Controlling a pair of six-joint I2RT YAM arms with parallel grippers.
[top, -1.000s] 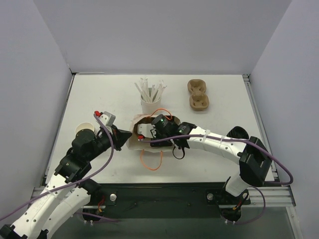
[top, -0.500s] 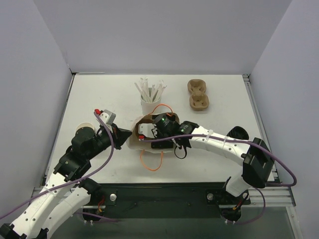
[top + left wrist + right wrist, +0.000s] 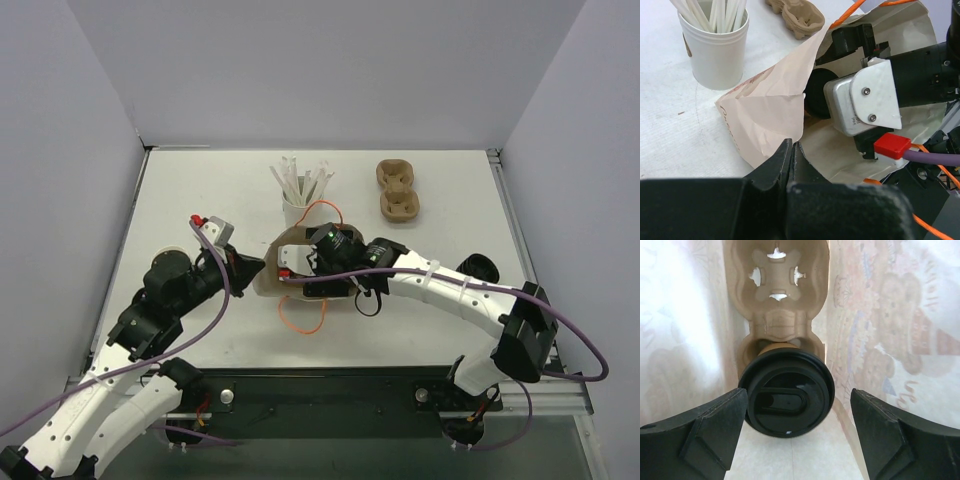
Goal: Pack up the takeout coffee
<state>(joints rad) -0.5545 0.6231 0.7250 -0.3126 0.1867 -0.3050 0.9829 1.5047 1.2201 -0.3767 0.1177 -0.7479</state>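
The takeout coffee (image 3: pixel 786 399), a brown cup with a black lid, sits in a pulp carrier (image 3: pixel 777 290) inside the paper bag (image 3: pixel 268 280). The bag stands upright on the table. My right gripper (image 3: pixel 797 396) reaches into the bag and is open, one finger on each side of the lid, neither pressing on it. In the top view the right gripper's head (image 3: pixel 335 250) sits at the bag's mouth and its fingers are hidden. My left gripper (image 3: pixel 791 147) is shut on the bag's edge (image 3: pixel 770 110), and it also shows in the top view (image 3: pixel 257 268).
A white cup of straws (image 3: pixel 303 205) stands just behind the bag. A spare pulp carrier (image 3: pixel 398 190) lies at the back right. Paper cups (image 3: pixel 172 258) stand at the left, black lids (image 3: pixel 480 268) at the right. An orange bag handle (image 3: pixel 300 320) trails toward me.
The right arm has stretched out and its gripper head has shifted slightly back and right at the bag's mouth. The left gripper has nudged right, still holding the bag's edge.
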